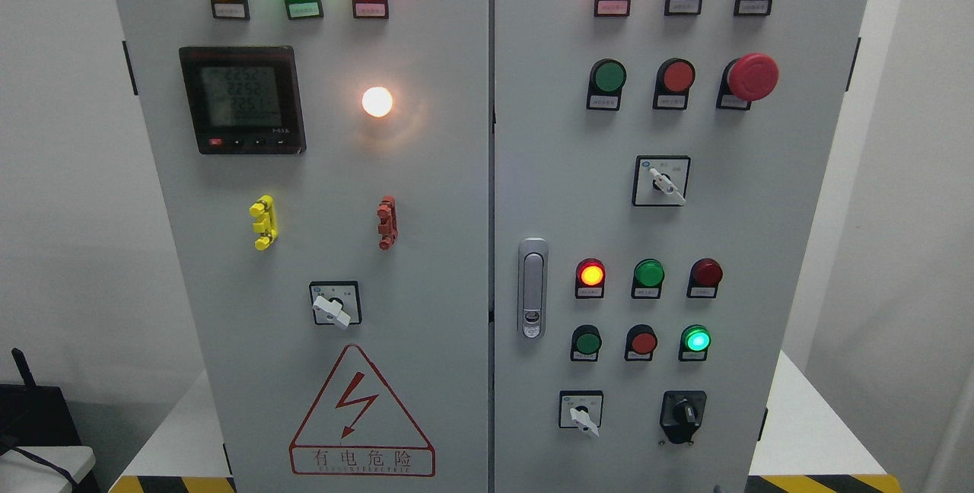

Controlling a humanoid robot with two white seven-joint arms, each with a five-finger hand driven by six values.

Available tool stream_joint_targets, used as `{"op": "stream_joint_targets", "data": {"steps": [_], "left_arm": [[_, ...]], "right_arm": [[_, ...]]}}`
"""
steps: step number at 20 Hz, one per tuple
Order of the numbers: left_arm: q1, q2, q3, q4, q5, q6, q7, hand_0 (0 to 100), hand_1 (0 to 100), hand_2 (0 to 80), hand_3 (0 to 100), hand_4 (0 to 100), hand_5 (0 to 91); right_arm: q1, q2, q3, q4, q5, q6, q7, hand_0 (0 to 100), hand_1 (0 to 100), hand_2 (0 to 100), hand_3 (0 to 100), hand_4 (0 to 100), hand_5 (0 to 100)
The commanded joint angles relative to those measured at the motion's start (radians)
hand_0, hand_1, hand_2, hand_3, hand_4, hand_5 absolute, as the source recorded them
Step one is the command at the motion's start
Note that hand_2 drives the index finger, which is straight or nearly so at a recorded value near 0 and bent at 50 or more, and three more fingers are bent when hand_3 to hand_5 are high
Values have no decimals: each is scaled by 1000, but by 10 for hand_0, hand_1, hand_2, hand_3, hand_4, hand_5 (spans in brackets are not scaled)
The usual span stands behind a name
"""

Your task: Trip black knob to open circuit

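**Desk:** While the grey steel control cabinet [456, 249] filled the head view, where did the task's thing sit?

**Photographer:** The black rotary knob on its black square plate [683, 415] sat at the bottom right of the right-hand door, just right of a white-handled selector switch [582, 411] and below a lit green indicator lamp [695, 339]. Its ridge stood close to upright.

**Desk:** And the hands?

**Photographer:** Neither robot hand was in the picture, so nothing could be said of how either was set, nor of which way the knob lay from a hand. Judging by position alone, the knob lay on the side where the right arm would come in, which made that arm the likelier one to reach it. That arm was already moving.

**Desk:** What crowded it?

**Photographer:** Little. The white selector was the nearest neighbour; a red push button [643, 342] sat above and to the left. A silver door latch [533, 287] stood near the door's left edge, well apart.

**Desk:** The rest of the face?

**Photographer:** The left door carried a dark digital meter [242, 100], a glowing white lamp [377, 101], yellow [263, 222] and red [387, 222] clips, and a red triangular shock warning sign [361, 417]. A large red mushroom stop button [752, 76] sat high on the right door.

**Desk:** The room?

**Photographer:** Plain white walls [61, 211] flanked the cabinet, with yellow-and-black hazard tape [822, 484] at its foot.
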Motion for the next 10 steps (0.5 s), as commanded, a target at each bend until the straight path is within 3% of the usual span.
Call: {"op": "stream_joint_targets", "data": {"steps": [1,10], "left_arm": [[-8,-1,0,0,-34,0,1,120,389,0,0,0,0],[-8,0,0,0,-34,0,1,120,389,0,0,0,0]], "right_arm": [[66,-12,13,-95,-2,0,16,11,122,0,101,125,146],[157,-61,11,-161,-65,-4,21,0,132,0,112,143,164]]}}
